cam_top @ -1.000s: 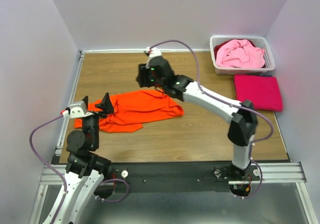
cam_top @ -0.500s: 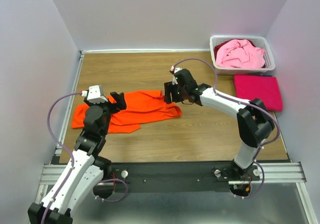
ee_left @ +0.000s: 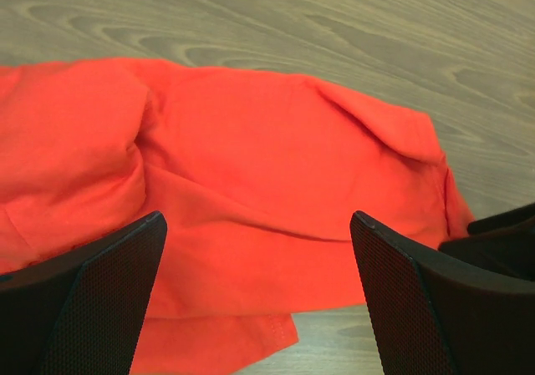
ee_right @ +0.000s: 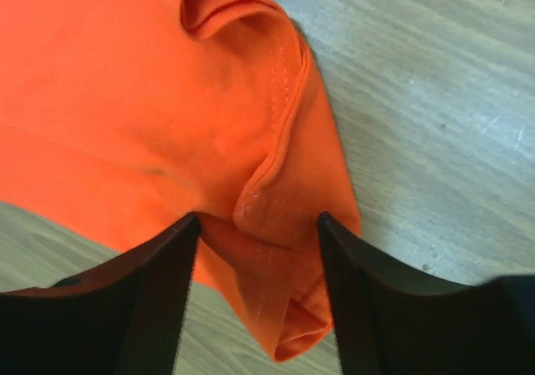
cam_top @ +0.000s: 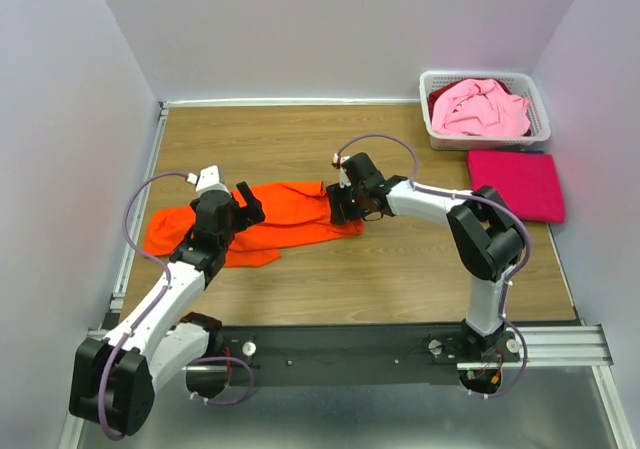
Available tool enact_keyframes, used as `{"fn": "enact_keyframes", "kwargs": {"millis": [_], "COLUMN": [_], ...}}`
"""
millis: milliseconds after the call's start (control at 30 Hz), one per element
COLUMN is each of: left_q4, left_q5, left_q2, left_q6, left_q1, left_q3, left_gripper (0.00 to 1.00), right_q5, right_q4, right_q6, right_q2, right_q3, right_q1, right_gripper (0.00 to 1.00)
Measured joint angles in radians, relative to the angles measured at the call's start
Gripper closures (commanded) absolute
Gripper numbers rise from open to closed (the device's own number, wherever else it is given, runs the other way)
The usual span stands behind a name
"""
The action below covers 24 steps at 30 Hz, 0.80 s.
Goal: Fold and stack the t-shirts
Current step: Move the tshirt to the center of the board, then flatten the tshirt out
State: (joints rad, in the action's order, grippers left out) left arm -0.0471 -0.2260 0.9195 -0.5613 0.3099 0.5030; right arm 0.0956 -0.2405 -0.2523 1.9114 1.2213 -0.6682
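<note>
Where the left arm reaches into the left-centre of the top view, the left gripper (cam_top: 243, 205) stands over the left half of the orange t-shirt (cam_top: 295, 217). Its jaws are spread wide. In the left wrist view the two dark fingers (ee_left: 100, 300) sit in the lower corners of the frame, rumpled orange cloth fills the gap between them, and nothing is clamped. The tips do not touch the cloth.

The orange t-shirt lies crumpled and unfolded across the left-centre of the table (cam_top: 400, 269).

At the shirt's right end, in mid-frame, the right gripper (cam_top: 340, 205) is lowered over the cloth edge. Its jaws are parted to a moderate gap. In the right wrist view they straddle a raised, stitched hem fold without pinching it.

The table is a brown wood-grain board, bounded by pale walls (cam_top: 300, 29) on three sides and by a metal rail (cam_top: 340, 347) along the bottom of the frame.

At the right edge the magenta-red t-shirt (cam_top: 515, 184) lies folded flat. Just above it, in the upper right corner, the white basket (cam_top: 480, 73) holds the crumpled pale pink t-shirt (cam_top: 480, 109).
</note>
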Motion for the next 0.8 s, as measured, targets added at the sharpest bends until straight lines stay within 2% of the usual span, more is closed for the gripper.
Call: {"fn": "enact_keyframes", "kwargs": {"millis": [33, 67, 200, 333, 633, 800], "left_q4": [0.000, 0.000, 0.000, -0.008, -0.053, -0.047], "left_q5": [0.002, 0.004, 0.016, 0.020, 0.029, 0.076], "left_q2": [0.008, 0.013, 0.015, 0.002, -0.035, 0.031], "left_q6": [-0.012, -0.021, -0.056, -0.084, -0.110, -0.117], "left_q1": [-0.012, -0.026, -0.073, -0.108, -0.143, -0.146], "left_q3": [0.000, 0.000, -0.004, -0.008, -0.020, -0.021], "left_gripper": [0.01, 0.01, 0.01, 0.01, 0.01, 0.01], "right_q5": [-0.004, -0.007, -0.032, -0.052, -0.171, -0.177], "right_q4": [0.004, 0.008, 0.011, 0.018, 0.019, 0.021], "right_q6": [0.004, 0.010, 0.012, -0.005, -0.122, -0.136], "right_q2": [0.006, 0.007, 0.016, 0.016, -0.114, -0.143], "right_q3": [0.001, 0.001, 0.001, -0.005, -0.151, -0.178], "right_q1": [0.000, 0.000, 0.005, 0.031, 0.267, 0.262], "right_gripper": [0.46, 0.63, 0.99, 0.99, 0.99, 0.99]}}
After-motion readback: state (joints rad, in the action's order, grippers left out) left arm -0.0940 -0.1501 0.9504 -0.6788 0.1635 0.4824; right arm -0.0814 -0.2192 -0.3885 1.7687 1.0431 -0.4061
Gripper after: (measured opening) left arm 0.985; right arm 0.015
